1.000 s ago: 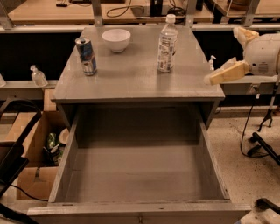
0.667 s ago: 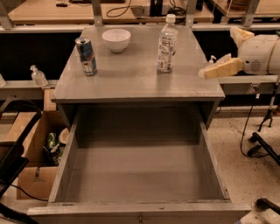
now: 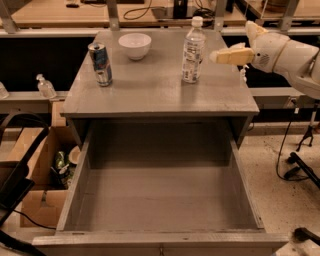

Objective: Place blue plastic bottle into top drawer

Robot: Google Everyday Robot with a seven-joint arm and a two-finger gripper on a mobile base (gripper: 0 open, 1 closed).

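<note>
Tool (image 3: pixel 230 40) — spread wide, empty — beside blue plastic bottle (image 3: pixel 193 50).

The place looks like a robotics lab. Wooden workbenches (image 3: pixel 50 15) strung with cables (image 3: pixel 145 10) stand behind the grey bench (image 3: pixel 160 90), and a cardboard box (image 3: pixel 39 207) sits on the speckled floor (image 3: pixel 280 200). The robot's gripper (image 3: pixel 230 41), fingers spread, hangs over the bench's right edge.

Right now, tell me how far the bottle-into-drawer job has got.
Done: the top drawer stands pulled open. In hand: the gripper, open, hangs beside the blue plastic bottle, on its right in the camera view, not touching it. Left: grasp the bottle, which stands upright on the cabinet top, lift it and set it in the drawer.
</note>
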